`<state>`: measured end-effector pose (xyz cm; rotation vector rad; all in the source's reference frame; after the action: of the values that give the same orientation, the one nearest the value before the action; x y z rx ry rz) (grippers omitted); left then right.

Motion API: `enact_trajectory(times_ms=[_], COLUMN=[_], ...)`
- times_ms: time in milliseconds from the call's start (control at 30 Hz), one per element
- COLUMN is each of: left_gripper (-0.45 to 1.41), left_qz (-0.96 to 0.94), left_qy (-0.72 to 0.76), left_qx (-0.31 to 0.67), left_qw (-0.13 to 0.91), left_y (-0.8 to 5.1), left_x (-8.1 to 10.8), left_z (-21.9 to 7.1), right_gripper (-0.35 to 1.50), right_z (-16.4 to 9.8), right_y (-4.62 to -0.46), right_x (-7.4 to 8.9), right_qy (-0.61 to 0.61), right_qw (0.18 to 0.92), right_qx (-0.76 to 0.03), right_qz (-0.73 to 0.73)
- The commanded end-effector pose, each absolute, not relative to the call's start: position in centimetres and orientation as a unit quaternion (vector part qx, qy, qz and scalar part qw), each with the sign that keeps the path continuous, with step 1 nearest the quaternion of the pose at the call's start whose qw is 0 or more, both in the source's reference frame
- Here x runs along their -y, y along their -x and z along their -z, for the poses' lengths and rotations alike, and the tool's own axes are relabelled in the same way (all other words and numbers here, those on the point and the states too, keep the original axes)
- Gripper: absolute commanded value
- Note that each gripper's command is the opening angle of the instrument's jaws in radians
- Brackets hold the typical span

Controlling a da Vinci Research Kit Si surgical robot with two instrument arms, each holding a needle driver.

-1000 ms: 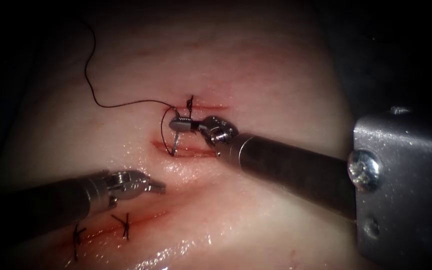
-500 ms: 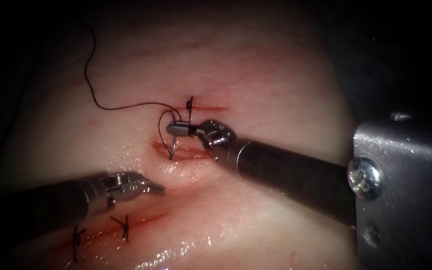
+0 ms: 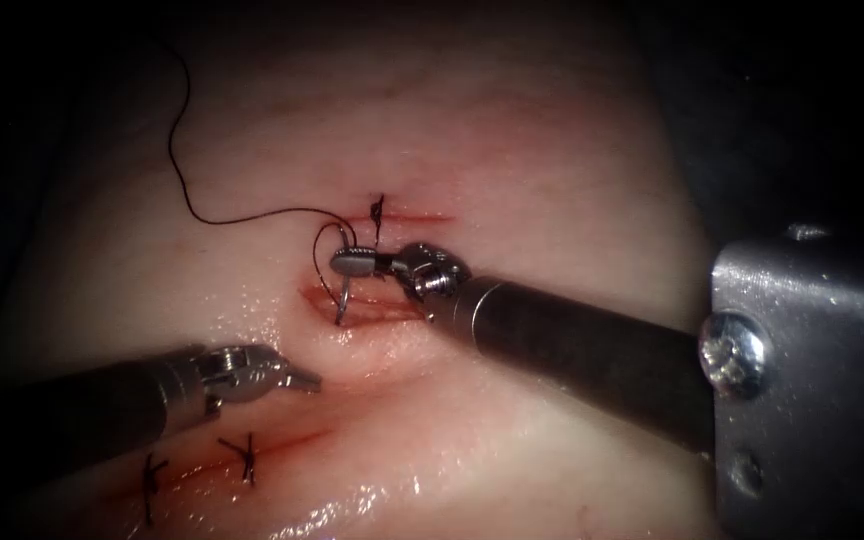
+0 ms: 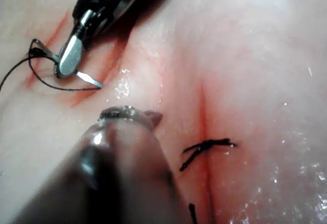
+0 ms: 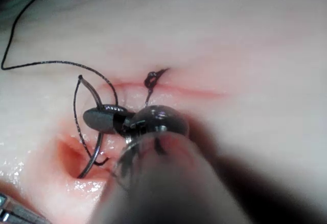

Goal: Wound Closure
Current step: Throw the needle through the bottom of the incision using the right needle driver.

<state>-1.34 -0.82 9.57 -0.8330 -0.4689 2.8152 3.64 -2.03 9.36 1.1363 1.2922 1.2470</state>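
My right tool [image 3: 352, 263] comes in from the right, its jaws shut on the curved needle [image 3: 328, 262] about mid-curve. The needle arcs down to its point [image 3: 340, 318], which rests at the left end of the middle cut [image 3: 377, 303]. In the right wrist view the needle [image 5: 76, 116] curves from its tail to the red opening [image 5: 71, 157]. I cannot tell if the point has entered the tissue. Dark thread [image 3: 252, 212] trails from the tail to the upper left. My left tool [image 3: 304, 380] sits below and left of the cut, shut, holding nothing.
A tied stitch [image 3: 379, 207] stands on the upper cut [image 3: 412, 214]. Two more stitches [image 3: 246, 455] close the lower cut near my left shaft [image 3: 102, 405]. In the left wrist view one stitch [image 4: 207, 147] lies beside my left tool's tip [image 4: 150, 116]. Wet glare covers the tissue's front edge.
My right tool has shifted slightly left, the needle's point still at the middle cut. The left tool has drifted a little to the left.
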Motion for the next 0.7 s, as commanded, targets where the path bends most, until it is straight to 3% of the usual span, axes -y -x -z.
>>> enact_trajectory(times_ms=[33, 267, 700], left_gripper=[-0.37, -0.38, -0.38], left_qz=[-0.944, -0.944, -0.944], left_qy=[0.279, 0.279, 0.279], left_qx=[0.157, 0.156, 0.156], left_qw=[0.084, 0.085, 0.085], left_y=[1.4, 1.4, 1.4], left_x=[0.81, 0.81, 0.82], left_z=[-9.63, -9.62, -9.61], right_gripper=[-0.35, -0.35, -0.35], right_z=[-9.39, -9.37, -9.36], right_y=[-3.75, -3.72, -3.75], right_x=[2.06, 2.28, 2.38], right_qy=[-0.466, -0.385, -0.282], right_qw=[0.485, 0.508, 0.571], right_qx=[-0.536, -0.618, -0.671], right_qz=[-0.51, -0.46, -0.38])
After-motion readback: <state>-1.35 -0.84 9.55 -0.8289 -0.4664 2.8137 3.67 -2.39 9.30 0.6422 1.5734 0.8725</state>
